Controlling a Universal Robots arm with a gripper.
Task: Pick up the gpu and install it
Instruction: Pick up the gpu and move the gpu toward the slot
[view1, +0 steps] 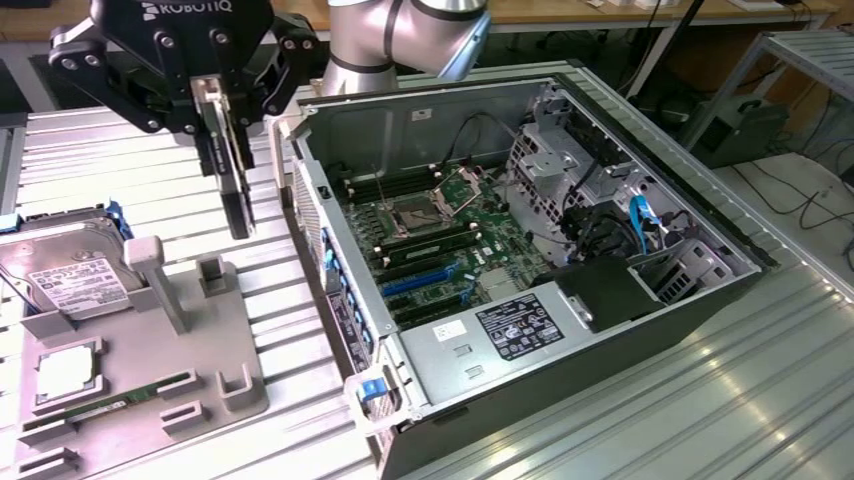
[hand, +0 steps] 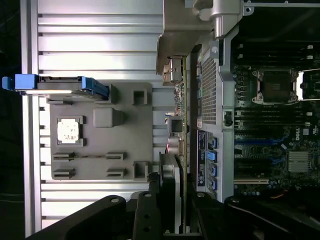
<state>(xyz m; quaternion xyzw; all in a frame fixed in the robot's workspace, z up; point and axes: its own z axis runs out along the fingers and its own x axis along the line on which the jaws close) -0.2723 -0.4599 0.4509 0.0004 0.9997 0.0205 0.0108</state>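
Gripper (view1: 224, 105) at 11 o'clock in my exterior view, clenched on the gpu (view1: 238, 195). I see the card hanging edge-down in the air, clear of the table (view1: 747, 390). From the exterior view's left: hard drive (view1: 74, 275) at 9 o'clock, leaning in the grey holder (view1: 187, 390). Chip (view1: 64, 370) and memory stick (view1: 100, 408) at 7 o'clock, lying in it. Card hangs between holder and open computer case (view1: 340, 300), near the case wall. Motherboard (view1: 441, 245) inside, centre, blue slots showing.
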